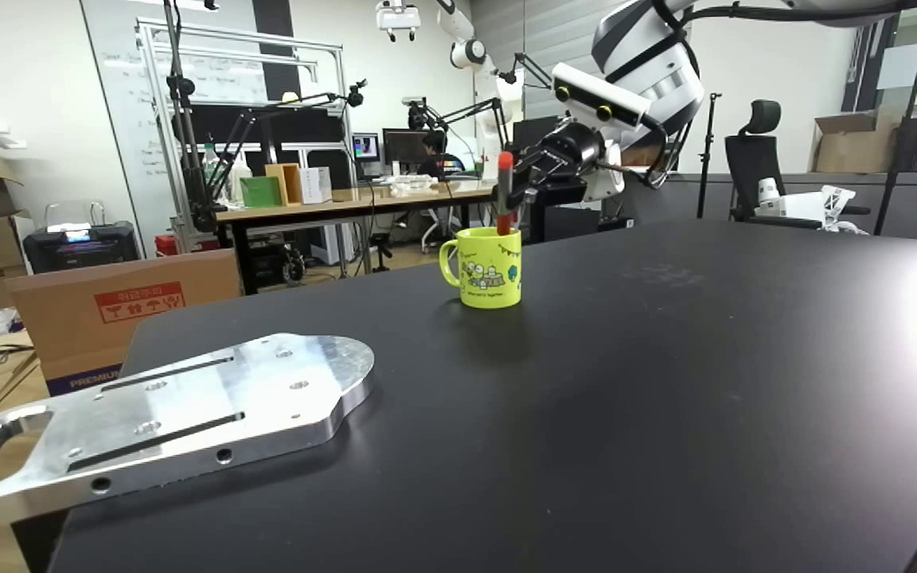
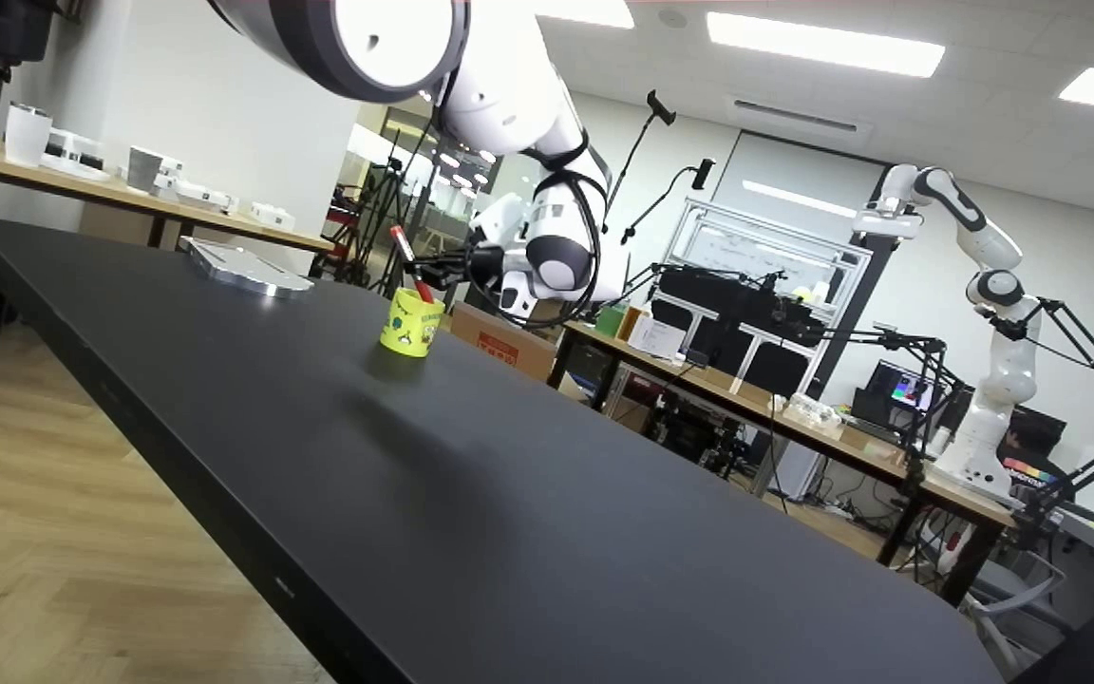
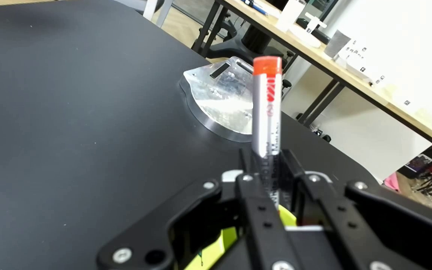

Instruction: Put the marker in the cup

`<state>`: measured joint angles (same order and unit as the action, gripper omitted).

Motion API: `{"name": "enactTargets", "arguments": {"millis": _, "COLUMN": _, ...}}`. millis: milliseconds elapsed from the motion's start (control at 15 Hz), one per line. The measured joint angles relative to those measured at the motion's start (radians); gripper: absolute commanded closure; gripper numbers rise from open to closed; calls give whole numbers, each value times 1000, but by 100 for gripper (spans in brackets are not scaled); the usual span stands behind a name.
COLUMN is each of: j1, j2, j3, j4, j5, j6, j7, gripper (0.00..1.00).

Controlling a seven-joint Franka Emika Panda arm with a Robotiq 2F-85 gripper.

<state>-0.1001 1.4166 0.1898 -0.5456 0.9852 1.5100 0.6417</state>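
Over the cup (image 1: 490,274), hand (image 3: 267,165) slanting downward, gripping the tilted marker (image 3: 267,116)

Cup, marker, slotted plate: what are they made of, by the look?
Cup: probably glazed ceramic, though plastic is possible; smooth, even yellow-green with printed drawings.
Marker: likely plastic; smooth grey-white barrel with printed lettering and a red end.
Plate: metal, likely bare machined aluminium; silvery, reflective top with clean-cut slots and holes.
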Motion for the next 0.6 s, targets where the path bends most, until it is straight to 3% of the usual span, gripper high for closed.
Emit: {"name": "enactTargets", "arguments": {"millis": 600, "j1": 2, "j2": 17, "j3": 12, "j4": 0, "j5": 0, "j6": 3, "j7": 0, "gripper": 95}}
